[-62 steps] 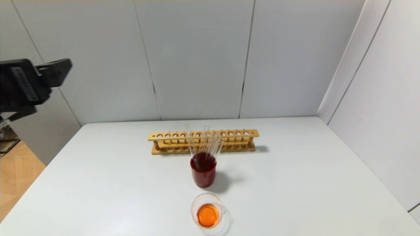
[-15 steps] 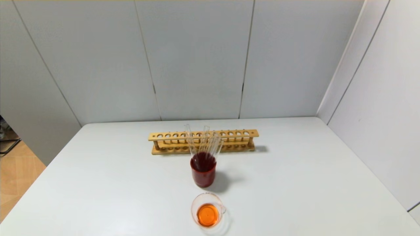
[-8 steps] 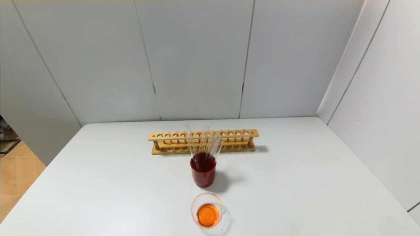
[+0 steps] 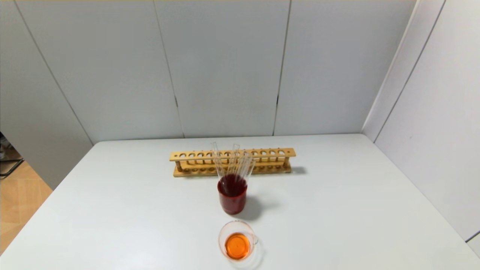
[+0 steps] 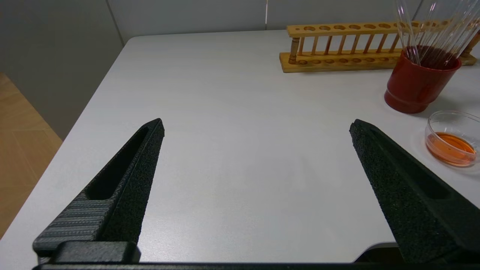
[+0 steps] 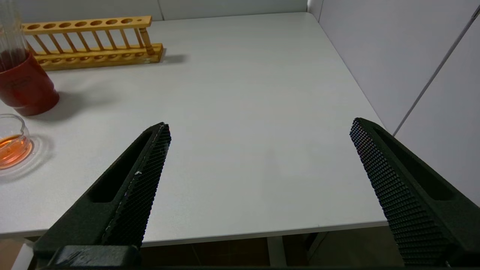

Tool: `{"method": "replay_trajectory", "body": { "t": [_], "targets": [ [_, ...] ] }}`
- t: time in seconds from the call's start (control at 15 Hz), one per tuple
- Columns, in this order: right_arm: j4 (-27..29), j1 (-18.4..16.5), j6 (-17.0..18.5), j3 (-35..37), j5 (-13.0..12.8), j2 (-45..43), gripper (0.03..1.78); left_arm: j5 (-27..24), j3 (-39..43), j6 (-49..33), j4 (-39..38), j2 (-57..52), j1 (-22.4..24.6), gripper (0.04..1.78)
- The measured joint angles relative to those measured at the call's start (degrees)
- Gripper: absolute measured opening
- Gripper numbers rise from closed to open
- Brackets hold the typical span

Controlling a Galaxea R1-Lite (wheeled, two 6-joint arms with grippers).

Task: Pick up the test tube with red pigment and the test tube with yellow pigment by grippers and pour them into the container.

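Observation:
The container, a small clear beaker, stands near the table's front edge with orange liquid in it; it also shows in the left wrist view and the right wrist view. Several clear test tubes lean in a dark red cup behind it. Their bottom ends are hidden in the cup, so I cannot pick out the red or yellow tube. My left gripper is open and empty over the table's left part. My right gripper is open and empty over the front right edge. Neither shows in the head view.
A wooden test tube rack with no tubes in it stands behind the red cup. Grey wall panels close the back and the right side. The table's front edge lies under my right gripper.
About four seconds ago my left arm showed raised at the upper left of the head view; it has since left that view. Nothing has moved over the last second.

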Motion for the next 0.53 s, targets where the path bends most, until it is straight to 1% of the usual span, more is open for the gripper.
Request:
{"method": "replay_trajectory", "body": {
  "t": [0.53],
  "targets": [
    [0.11, -0.02, -0.09, -0.02, 0.0, 0.0, 1.75, 0.0, -0.02, 0.0, 0.0, 0.0, 0.0, 1.75]
  ]
}}
